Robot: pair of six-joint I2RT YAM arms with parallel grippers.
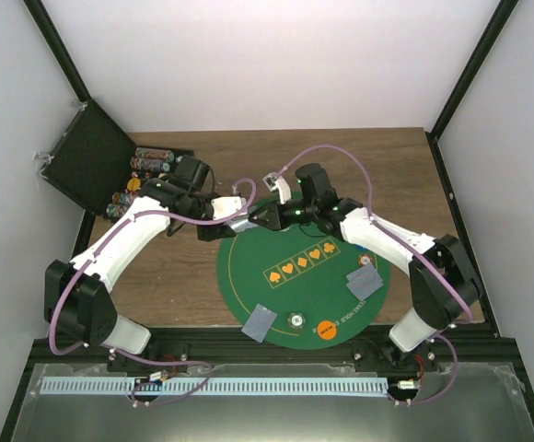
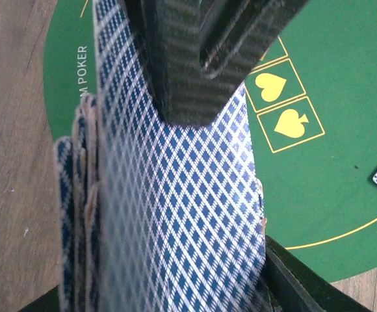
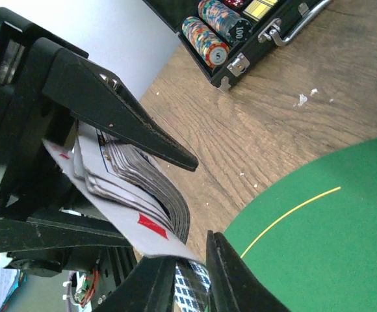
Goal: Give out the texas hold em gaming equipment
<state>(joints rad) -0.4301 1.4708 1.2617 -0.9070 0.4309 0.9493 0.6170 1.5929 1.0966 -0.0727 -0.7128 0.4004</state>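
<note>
My left gripper [image 1: 221, 224] grips a deck of playing cards [image 2: 175, 195] with blue diamond backs, held over the far left rim of the round green poker mat [image 1: 276, 249]. In the right wrist view the deck [image 3: 136, 185] fans out between the left gripper's black fingers [image 3: 136, 127]. My right gripper [image 3: 192, 276] meets it from the right, shut on the edge of the lowest card, which shows a red pip [image 3: 153, 225]. Three dealt cards [image 1: 260, 322] [image 1: 364, 279] lie face down on the mat. A pale token [image 1: 296, 320] and an orange token [image 1: 326, 329] sit near the mat's front edge.
An open black chip case [image 1: 87, 157] stands at the back left, with rows of striped chips [image 1: 147, 161] in it. Its latch and chip stacks [image 3: 205, 39] show in the right wrist view. Bare wooden table [image 1: 175, 285] lies left of the mat.
</note>
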